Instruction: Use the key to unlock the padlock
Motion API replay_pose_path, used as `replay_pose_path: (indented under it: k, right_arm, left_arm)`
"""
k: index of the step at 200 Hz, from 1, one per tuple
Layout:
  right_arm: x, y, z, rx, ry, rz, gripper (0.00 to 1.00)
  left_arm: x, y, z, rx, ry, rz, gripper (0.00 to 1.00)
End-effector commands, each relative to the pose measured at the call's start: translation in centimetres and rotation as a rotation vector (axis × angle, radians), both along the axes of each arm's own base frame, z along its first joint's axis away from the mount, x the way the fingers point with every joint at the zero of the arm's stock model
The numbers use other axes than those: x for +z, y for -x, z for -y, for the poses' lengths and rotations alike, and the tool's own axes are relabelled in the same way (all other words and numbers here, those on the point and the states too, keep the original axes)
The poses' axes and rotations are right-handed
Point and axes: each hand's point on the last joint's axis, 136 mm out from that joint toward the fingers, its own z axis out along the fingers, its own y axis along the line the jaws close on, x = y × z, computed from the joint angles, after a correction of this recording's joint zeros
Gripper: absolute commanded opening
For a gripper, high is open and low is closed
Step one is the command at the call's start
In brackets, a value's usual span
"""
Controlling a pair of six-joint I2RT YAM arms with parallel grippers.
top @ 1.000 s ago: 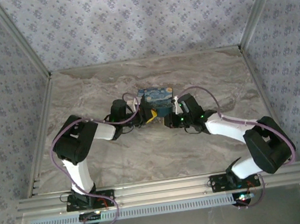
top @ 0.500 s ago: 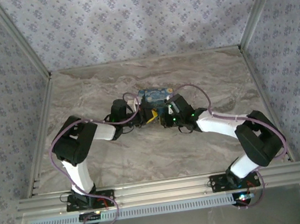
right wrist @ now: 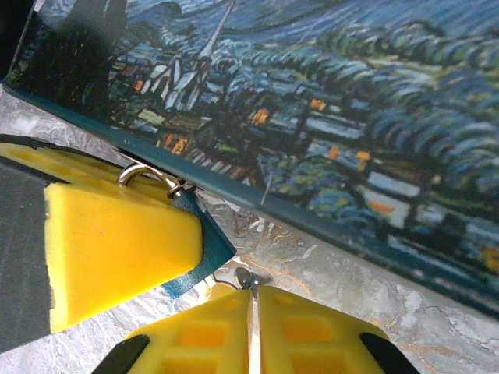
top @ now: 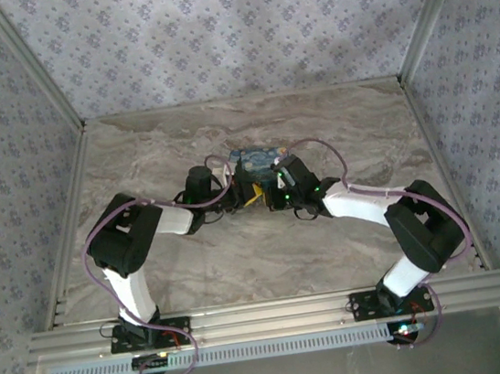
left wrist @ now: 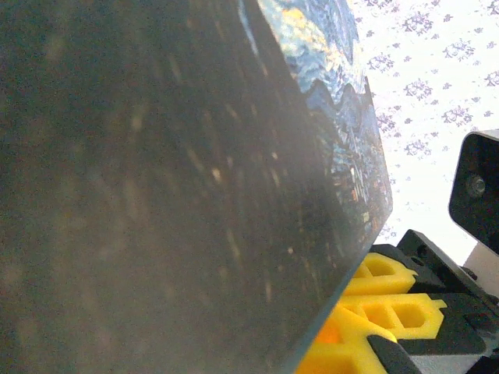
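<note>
The padlock point(right wrist: 204, 241) is a small blue body with a thin silvery shackle point(right wrist: 144, 173), lying close against the starry-night box point(right wrist: 327, 117). My left gripper point(top: 248, 196) is shut on the padlock, and one of its yellow fingers point(right wrist: 109, 249) covers most of the lock. My right gripper point(right wrist: 253, 290) is shut on the key point(right wrist: 249, 278), whose silver tip pokes out between the pads just short of the padlock's lower corner. In the top view the right gripper point(top: 268, 199) faces the left one in front of the box point(top: 260, 156).
The box's dark side point(left wrist: 156, 187) looms right against the left wrist camera, with yellow finger pads point(left wrist: 382, 312) past its edge. Marble tabletop point(top: 240, 253) stretches round the arms, with patterned walls on three sides. A strip of marble point(right wrist: 351, 273) lies between box and right gripper.
My right arm has swung left, bringing its gripper in to the left gripper in front of the box. The left arm has stayed put.
</note>
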Motion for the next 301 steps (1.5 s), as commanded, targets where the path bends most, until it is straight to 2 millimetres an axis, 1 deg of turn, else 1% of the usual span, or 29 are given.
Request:
replay_pose_path:
  k: [1, 13, 40, 58, 72, 87, 102, 124, 196, 233, 260, 288, 301]
  right_arm:
    - [1.0, -0.6, -0.8, 0.014, -0.026, 0.026, 0.13]
    - [0.7, -0.2, -0.4, 0.016, -0.002, 0.015, 0.15]
    - [0.6, 1.0, 1.1, 0.016, 0.065, 0.020, 0.26]
    - [0.7, 1.7, 1.9, 0.019, 0.095, 0.027, 0.28]
    - [0.9, 2.2, 2.1, 0.029, 0.111, 0.037, 0.29]
    - [1.2, 2.7, 2.1, 0.050, 0.145, 0.061, 0.29]
    - [1.7, 3.0, 1.6, 0.083, 0.177, 0.092, 0.30]
    - [2.1, 3.1, 0.7, 0.103, 0.189, 0.127, 0.34]
    - [1.1, 2.1, -0.8, 0.148, 0.256, 0.173, 0.39]
    - [1.1, 1.7, -1.1, 0.157, 0.267, 0.199, 0.39]
    - [1.0, 1.4, -1.0, 0.159, 0.288, 0.210, 0.39]
    - [1.4, 1.2, -1.0, 0.161, 0.284, 0.225, 0.40]
    - [1.5, 1.1, -1.0, 0.164, 0.279, 0.227, 0.42]
  left_arm:
    - [2.9, 0.5, 1.0, -0.041, 0.051, 0.069, 0.00]
    - [2.7, 0.3, 0.8, -0.031, 0.039, 0.069, 0.00]
    - [2.5, -0.1, 0.5, -0.019, 0.001, 0.066, 0.00]
    - [2.4, -0.3, 0.4, -0.017, -0.012, 0.062, 0.00]
    - [2.5, -0.5, 0.3, -0.015, -0.013, 0.062, 0.00]
    - [2.4, -0.6, 0.2, -0.010, -0.015, 0.060, 0.00]
    - [2.3, -0.6, 0.2, -0.010, -0.016, 0.059, 0.00]
    - [2.2, -0.6, 0.2, -0.014, -0.018, 0.052, 0.00]
    - [2.3, -0.4, 0.3, -0.022, -0.014, 0.048, 0.00]
    - [2.3, -0.3, 0.3, -0.025, -0.012, 0.044, 0.00]
    - [2.4, -0.3, 0.3, -0.029, -0.010, 0.043, 0.00]
    - [2.4, -0.3, 0.4, -0.030, -0.007, 0.038, 0.00]
    - [2.4, -0.4, 0.4, -0.030, -0.004, 0.036, 0.00]
